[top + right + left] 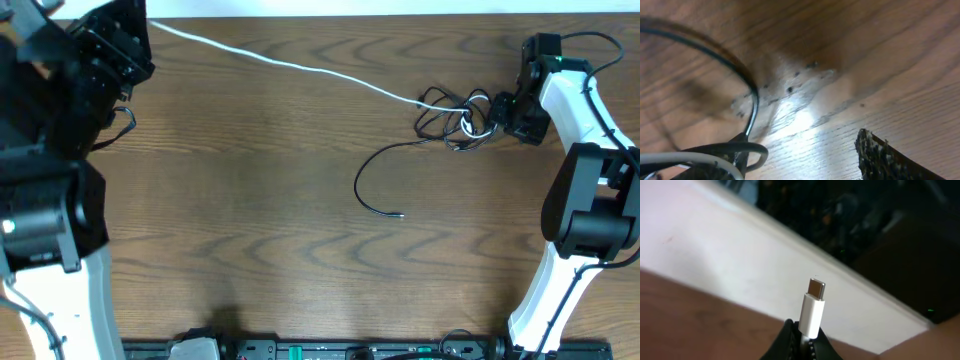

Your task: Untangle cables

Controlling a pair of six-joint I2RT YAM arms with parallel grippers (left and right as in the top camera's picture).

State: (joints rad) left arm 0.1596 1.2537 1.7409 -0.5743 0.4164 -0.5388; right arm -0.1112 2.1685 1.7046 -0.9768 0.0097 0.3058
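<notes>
Spreading under both arms as a brown table (250,260) — wavy wood grain, matte, catching a bright glare patch (800,117) just ahead of the right jaws. Giving way, beyond the left jaws, to a pale smooth band (730,265), then a dark, cluttered room (840,210) with one green light (930,311).

Pinching with the left gripper (802,342), jaws clenched on the white cable (300,66) just below its plug (812,310) — a glossy rounded shell with a flat metal tip, poking up out of the black fingers. Running thin and nearly straight from those jaws across the wood to the tangle at the right gripper (500,112).

Sitting at the mouth of the right jaws as a knot of black cables (455,120): slim, rubbery, looping over one another, with one loose black end (370,190) curling away in a wide arc. Standing released on the right, jaws seemingly apart, bare wood showing between the rough, pitted finger pad (890,160) and the cords at the opposite side, the close view blurring and hiding the other finger.
</notes>
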